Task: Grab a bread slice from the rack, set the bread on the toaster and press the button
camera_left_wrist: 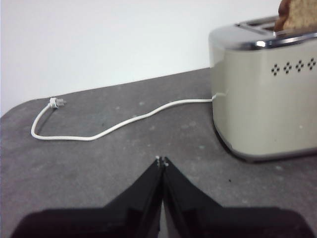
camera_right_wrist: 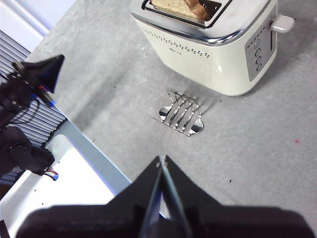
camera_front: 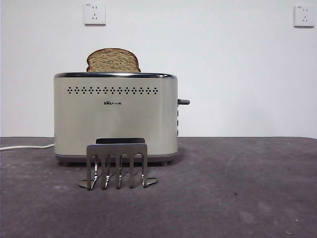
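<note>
Bread (camera_front: pixel 113 60) stands in the toaster (camera_front: pixel 115 119); empty rack (camera_front: pixel 117 165) in front, white cord (camera_left_wrist: pixel 119 125) beside; both pincers, left (camera_left_wrist: pixel 161 160) and right (camera_right_wrist: pixel 161 159), closed, holding nothing.

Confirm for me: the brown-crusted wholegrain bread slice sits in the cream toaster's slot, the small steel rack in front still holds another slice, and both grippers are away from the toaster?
Not quite: the small steel rack holds nothing, as the front view shows. The rest stands: the brown-crusted wholegrain bread slice sits in the cream toaster, both grippers away.
</note>
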You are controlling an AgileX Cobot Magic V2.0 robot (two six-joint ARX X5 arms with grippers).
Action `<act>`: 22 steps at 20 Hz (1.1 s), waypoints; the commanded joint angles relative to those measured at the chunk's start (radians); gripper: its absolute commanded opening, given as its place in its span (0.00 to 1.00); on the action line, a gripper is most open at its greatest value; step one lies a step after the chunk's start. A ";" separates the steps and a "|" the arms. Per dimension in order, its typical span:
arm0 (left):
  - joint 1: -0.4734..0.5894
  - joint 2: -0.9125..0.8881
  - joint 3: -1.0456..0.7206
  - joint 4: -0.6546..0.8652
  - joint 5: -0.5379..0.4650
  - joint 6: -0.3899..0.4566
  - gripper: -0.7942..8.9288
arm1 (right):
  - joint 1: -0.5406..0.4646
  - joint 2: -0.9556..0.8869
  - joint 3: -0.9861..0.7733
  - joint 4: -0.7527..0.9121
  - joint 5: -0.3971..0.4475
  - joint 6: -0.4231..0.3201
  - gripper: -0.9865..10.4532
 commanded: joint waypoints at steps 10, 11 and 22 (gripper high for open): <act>0.003 -0.034 -0.085 -0.035 0.001 -0.086 0.08 | 0.001 0.001 -0.006 0.001 0.002 -0.005 0.09; 0.003 -0.034 -0.085 -0.034 0.001 -0.085 0.08 | 0.001 0.001 -0.006 0.001 0.002 -0.005 0.09; 0.003 -0.034 -0.085 -0.034 -0.002 -0.085 0.08 | 0.001 0.001 -0.006 0.001 0.002 -0.005 0.09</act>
